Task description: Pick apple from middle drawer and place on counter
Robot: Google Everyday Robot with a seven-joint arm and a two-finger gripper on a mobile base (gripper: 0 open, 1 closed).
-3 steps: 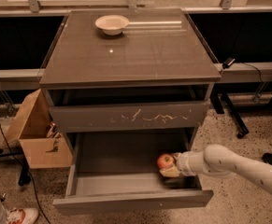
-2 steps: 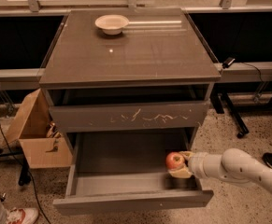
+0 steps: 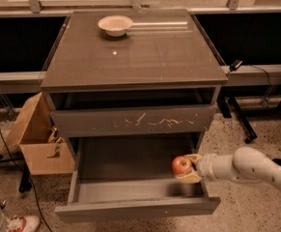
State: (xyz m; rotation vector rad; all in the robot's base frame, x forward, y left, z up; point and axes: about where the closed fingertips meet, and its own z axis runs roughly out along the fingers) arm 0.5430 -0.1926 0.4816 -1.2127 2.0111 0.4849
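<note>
The small red apple (image 3: pixel 181 165) is held in my gripper (image 3: pixel 186 168), whose fingers close on it from the right. It hangs just above the right side of the open middle drawer (image 3: pixel 130 187), over its grey floor. My white arm (image 3: pixel 248 167) reaches in from the right. The glossy grey-brown counter (image 3: pixel 145 57) tops the cabinet above.
A pale shallow bowl (image 3: pixel 115 25) sits at the back of the counter. A scratched grey drawer front (image 3: pixel 133 121) is above the open drawer. A cardboard box (image 3: pixel 36 134) stands left of the cabinet. A shoe (image 3: pixel 19 224) is at the lower left.
My gripper has lifted the apple off the drawer floor and drawn it slightly to the right and up.
</note>
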